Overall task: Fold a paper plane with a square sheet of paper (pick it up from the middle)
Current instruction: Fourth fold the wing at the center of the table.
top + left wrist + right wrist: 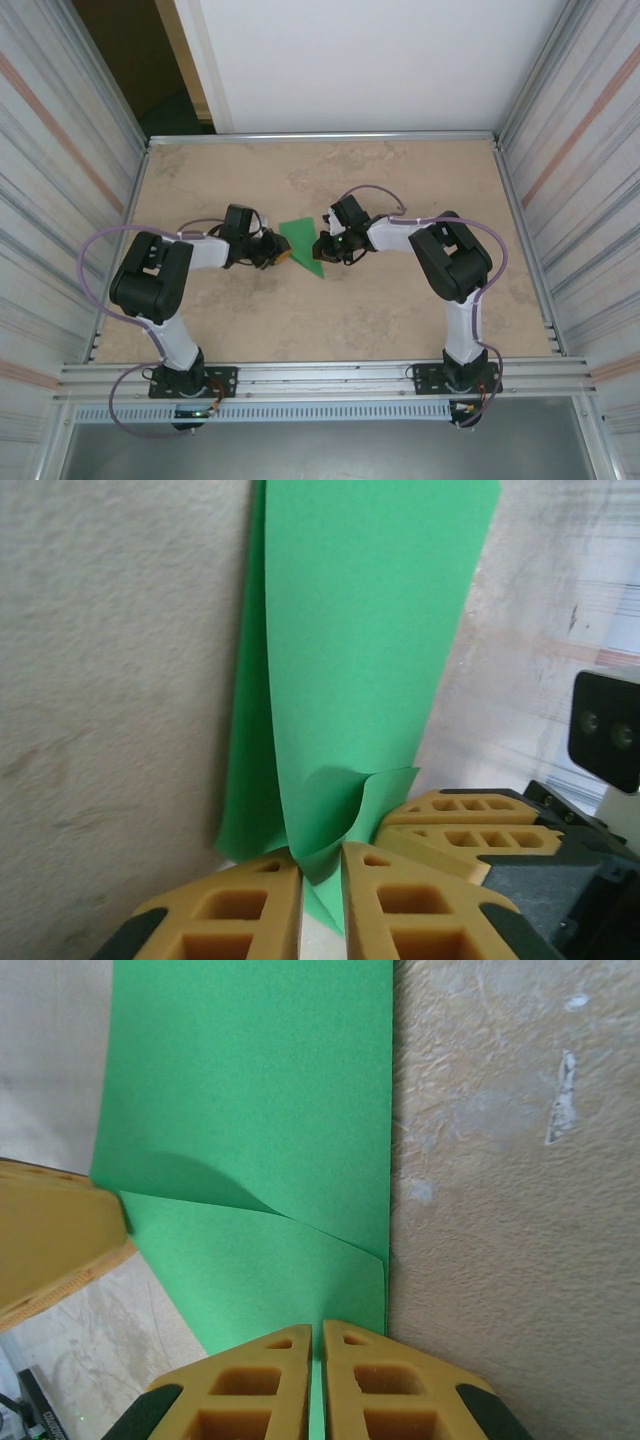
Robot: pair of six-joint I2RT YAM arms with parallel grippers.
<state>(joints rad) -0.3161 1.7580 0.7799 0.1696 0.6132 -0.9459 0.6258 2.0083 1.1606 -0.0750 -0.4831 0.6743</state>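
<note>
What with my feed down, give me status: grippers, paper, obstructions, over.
Left gripper shut on the green sheet. Right gripper shut on same sheet. Sheet folded, one flap curling. Grippers crowd each other.

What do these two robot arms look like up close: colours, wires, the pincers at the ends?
Both the left arm and the right arm have chunky black joints joined by white tube segments, on black base plates. A thin lilac cable loops along each. The left gripper and the right gripper each end in two mustard-yellow fingers with hollow pockets.

One sheet (303,245); two tools: left tool (286,254), right tool (320,248).
</note>
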